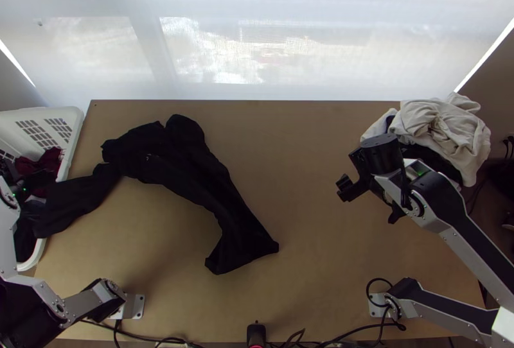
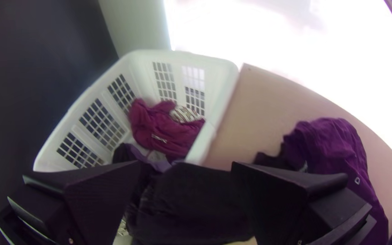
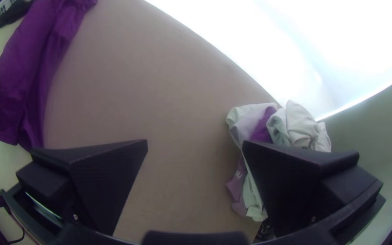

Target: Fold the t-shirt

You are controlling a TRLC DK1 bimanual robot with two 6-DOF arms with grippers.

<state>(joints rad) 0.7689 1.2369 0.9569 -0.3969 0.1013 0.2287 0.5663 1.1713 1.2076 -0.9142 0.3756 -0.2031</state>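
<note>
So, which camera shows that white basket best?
The left wrist view: it looks into the white basket, taking in slotted walls and the magenta cloth inside. The top view cuts the basket off at the left edge, and the right wrist view has a small piece in a corner.

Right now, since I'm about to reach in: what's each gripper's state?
Left gripper: open, at the basket.
Right gripper: open, nothing between its fingers.

Soft cloth on smooth, matt wood
The table (image 1: 315, 264) looks like smooth wood to me, the garment (image 1: 186, 171) creased cloth, the heap (image 1: 446, 130) rumpled matt cloth, the basket (image 2: 141, 75) smooth plastic; my right gripper (image 1: 347, 189) has a matt black finish.
</note>
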